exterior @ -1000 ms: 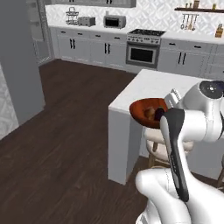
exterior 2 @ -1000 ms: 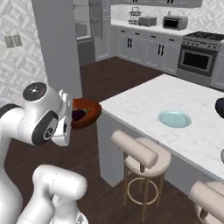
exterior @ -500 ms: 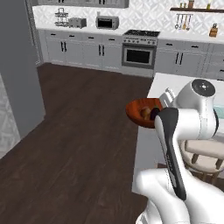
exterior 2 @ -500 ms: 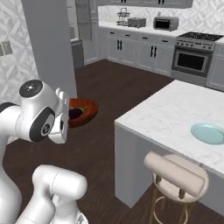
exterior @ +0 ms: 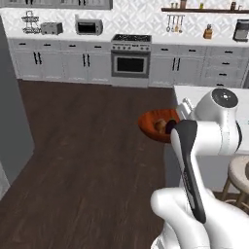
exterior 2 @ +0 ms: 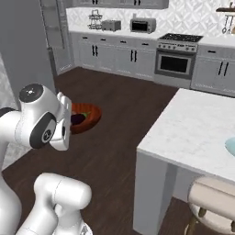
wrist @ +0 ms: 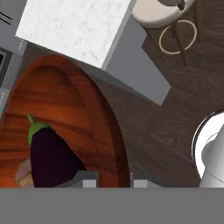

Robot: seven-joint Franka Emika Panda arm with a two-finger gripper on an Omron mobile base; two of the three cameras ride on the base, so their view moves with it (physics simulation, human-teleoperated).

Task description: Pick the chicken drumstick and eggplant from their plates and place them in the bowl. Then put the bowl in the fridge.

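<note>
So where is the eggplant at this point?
The eggplant lies inside the bowl beside the drumstick, carried above the dark wood floor, left of the island counter in both base views.

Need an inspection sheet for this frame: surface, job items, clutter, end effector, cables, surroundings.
Surface: white marble island, bare apart from a pale blue plate at its right edge.
Job items: bowl held up over the dark wood floor, off the island; eggplant and drumstick lie inside it, side by side. Fridge: grey panel at far left, door state cannot tell.
Clutter: nothing seen.
End effector: one finger inside the bowl rim, one outside, shut on it.
Cables: nothing seen.
Surroundings: stool by the island; oven, toaster and microwave along the back wall.
</note>
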